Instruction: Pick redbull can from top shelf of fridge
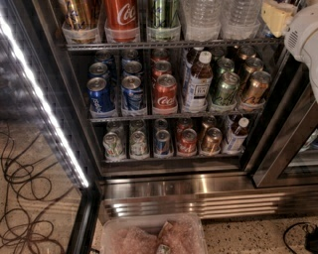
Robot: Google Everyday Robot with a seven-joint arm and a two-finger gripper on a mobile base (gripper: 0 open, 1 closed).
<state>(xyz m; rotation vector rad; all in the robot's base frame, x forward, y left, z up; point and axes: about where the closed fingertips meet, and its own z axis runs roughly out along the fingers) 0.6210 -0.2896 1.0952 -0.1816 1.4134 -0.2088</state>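
Gripper (pixel 277 16) in front of the shelf's right end, top right of view; open or closed cannot be told | fridge (pixel 174 191) door open | top shelf (pixel 164 44) carries tall drinks | redbull can (pixel 78 14) seemingly in the leftmost cup (pixel 79 33), just beside cola can (pixel 120 12) | advice: travel left along the shelf's front edge, enter square, grip above the cup rim, lift straight.

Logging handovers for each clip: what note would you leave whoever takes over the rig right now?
The claw: upper right, at the top shelf's right end beside the water bottles; no can seen in it.
The fridge door is open.
The redbull can: not clearly identifiable; the top-shelf cans are cut off by the frame.
Left: locate, grasp, lift it out.
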